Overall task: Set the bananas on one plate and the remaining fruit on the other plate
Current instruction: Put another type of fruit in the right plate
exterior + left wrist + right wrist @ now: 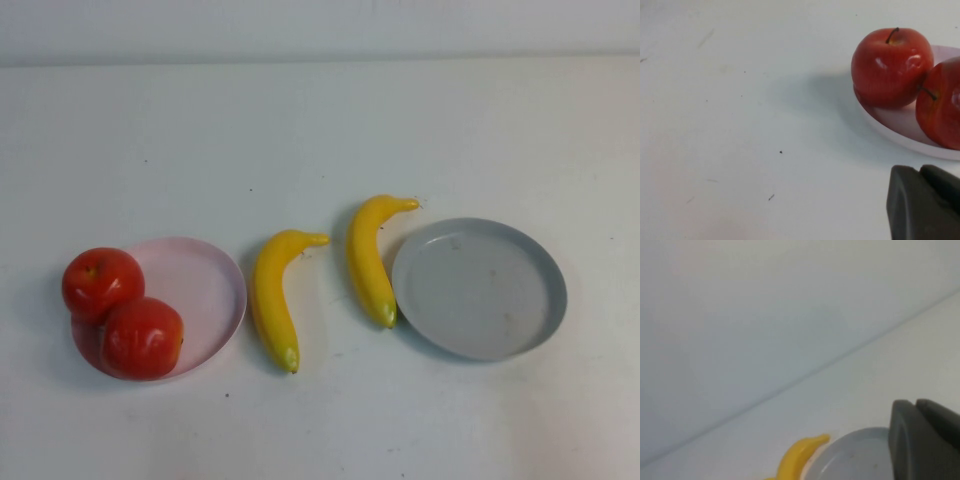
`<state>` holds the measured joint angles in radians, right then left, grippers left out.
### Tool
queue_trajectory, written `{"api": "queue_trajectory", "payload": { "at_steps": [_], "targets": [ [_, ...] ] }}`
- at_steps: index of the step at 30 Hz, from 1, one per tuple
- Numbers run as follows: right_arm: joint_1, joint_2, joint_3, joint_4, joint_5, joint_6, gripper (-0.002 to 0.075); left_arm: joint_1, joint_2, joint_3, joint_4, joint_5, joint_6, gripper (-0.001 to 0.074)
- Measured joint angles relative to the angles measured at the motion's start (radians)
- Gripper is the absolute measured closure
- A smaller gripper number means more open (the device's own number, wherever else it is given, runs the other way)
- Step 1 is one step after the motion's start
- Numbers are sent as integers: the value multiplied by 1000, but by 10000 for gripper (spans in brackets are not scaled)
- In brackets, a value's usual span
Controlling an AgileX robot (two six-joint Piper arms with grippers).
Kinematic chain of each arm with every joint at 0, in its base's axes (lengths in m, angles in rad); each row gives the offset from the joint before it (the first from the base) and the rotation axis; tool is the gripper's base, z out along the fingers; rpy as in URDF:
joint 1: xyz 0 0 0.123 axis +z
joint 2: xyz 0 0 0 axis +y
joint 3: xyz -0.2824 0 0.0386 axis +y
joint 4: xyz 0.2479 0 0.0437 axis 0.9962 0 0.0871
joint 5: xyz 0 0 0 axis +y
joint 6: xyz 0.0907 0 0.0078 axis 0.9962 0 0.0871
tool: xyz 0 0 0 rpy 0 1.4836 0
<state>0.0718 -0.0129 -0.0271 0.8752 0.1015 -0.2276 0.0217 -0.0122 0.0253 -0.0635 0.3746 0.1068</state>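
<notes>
My left gripper [927, 200] & right gripper [925, 435], both clenched, empty. Risk: grey plate [520, 330] slides when I drop in the touching banana [370, 262]; glossy skin could slip my grip.

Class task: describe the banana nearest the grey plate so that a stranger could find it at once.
Start at the grey-blue plate on the table's right. The banana lies against its left rim. Unlike the other banana, which lies nearer the pink plate, it touches a plate.
</notes>
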Motion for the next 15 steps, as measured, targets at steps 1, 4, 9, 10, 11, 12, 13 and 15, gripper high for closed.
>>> {"api": "queue_trajectory", "payload": {
  "at_steps": [1, 4, 9, 10, 11, 12, 13, 15],
  "targets": [
    [0, 12, -39, -4, 55, -12, 741, 0, 0, 0, 0, 0, 0, 731],
    [0, 108, -168, -36, 204, -28, 741, 0, 0, 0, 0, 0, 0, 731],
    [0, 400, -390, -127, 454, -30, 741, 0, 0, 0, 0, 0, 0, 731],
    [0, 490, -438, -149, 505, -30, 741, 0, 0, 0, 0, 0, 0, 731],
    [0, 568, -493, -176, 557, -30, 741, 0, 0, 0, 0, 0, 0, 731],
    [0, 629, -529, -192, 587, -30, 742, 0, 0, 0, 0, 0, 0, 731],
    [0, 705, -571, -210, 616, -32, 741, 0, 0, 0, 0, 0, 0, 731],
    [0, 835, -646, -240, 657, -38, 741, 0, 0, 0, 0, 0, 0, 731]
  ]
}}
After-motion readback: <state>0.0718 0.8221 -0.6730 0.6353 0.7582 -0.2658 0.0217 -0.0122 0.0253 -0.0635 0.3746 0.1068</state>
